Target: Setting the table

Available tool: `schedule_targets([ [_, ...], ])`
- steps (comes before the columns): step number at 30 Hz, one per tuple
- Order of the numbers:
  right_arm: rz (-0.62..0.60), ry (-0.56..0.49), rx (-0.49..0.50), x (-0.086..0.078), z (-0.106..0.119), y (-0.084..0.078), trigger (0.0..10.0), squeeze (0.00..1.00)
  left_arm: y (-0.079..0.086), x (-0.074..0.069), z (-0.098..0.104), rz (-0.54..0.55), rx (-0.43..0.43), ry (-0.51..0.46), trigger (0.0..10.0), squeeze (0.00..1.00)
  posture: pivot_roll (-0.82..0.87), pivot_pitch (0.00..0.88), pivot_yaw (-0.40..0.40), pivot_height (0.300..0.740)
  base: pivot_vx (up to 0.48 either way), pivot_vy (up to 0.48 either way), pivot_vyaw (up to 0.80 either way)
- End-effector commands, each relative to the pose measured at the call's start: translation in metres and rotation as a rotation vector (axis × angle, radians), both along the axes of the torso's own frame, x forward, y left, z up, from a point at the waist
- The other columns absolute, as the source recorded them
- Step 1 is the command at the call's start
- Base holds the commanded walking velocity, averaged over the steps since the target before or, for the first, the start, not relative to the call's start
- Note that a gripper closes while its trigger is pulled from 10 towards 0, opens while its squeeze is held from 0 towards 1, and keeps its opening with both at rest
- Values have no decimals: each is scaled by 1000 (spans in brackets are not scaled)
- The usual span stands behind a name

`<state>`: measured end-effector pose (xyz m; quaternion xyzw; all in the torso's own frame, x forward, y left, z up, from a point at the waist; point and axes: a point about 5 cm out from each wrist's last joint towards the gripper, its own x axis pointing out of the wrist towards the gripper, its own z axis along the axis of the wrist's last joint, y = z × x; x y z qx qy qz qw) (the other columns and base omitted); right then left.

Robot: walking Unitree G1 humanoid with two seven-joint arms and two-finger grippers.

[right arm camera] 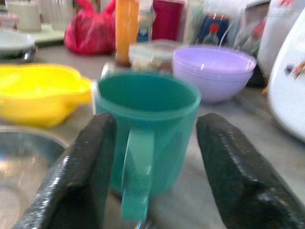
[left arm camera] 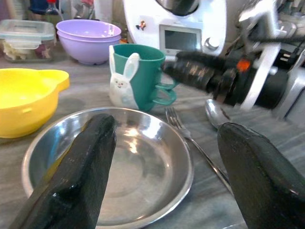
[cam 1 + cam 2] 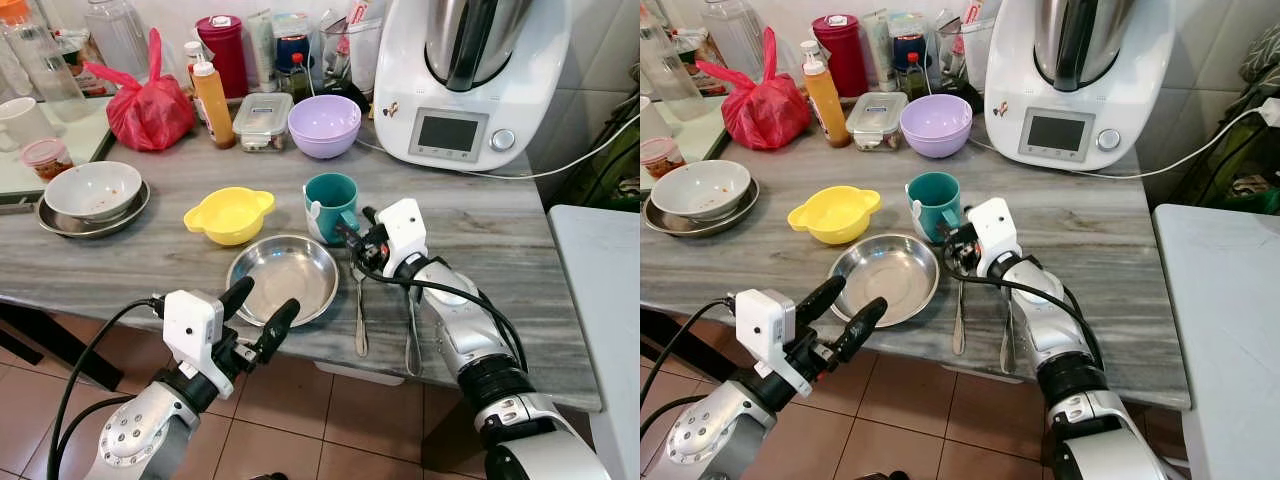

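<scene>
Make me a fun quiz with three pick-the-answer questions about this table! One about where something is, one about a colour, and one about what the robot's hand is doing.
1. Where does the fork lie?
A. Inside the yellow bowl
B. On the counter beside the steel plate
C. On top of the purple bowl

2. What colour is the bunny mug?
A. Teal green
B. Orange
C. Black

3. How are the fingers of the right end effector?
A. Shut on the spoon
B. Shut on the fork
C. Open, with the mug's handle in front of them

Answers:
1. B, the fork rests just right of the steel plate.
2. A, the head views show it teal.
3. C, the right wrist view shows the fingers apart.
</scene>
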<state>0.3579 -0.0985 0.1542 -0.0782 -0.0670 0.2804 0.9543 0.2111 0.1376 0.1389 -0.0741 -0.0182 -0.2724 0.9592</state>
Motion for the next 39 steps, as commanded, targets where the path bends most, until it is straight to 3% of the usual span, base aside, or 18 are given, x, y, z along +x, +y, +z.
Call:
schedule_targets([
  [1,-7,-39,13,0,10,0,10000,1000,3,2,0,20,12,-5,10000,0,-16,79,64,740,0,0,0],
  [10,-69,-127,4,-7,20,-10,10000,1000,7,11,3,57,9,-50,10000,0,-28,45,59,740,0,0,0],
  [15,-174,-152,2,-23,14,-23,10000,1000,13,18,11,156,1,-116,10000,0,-32,31,52,740,0,0,0],
  [24,-217,-232,-58,-38,23,-26,10000,1000,20,24,21,282,7,-205,10000,0,-46,24,41,740,0,0,0],
  [31,-222,-200,-64,-45,19,-32,10000,1000,20,25,21,348,48,-228,10000,0,-54,17,41,740,0,0,0],
  [39,-262,-199,-80,-48,21,-40,10000,1000,31,33,20,482,116,-235,10000,0,-62,6,40,740,0,0,0],
])
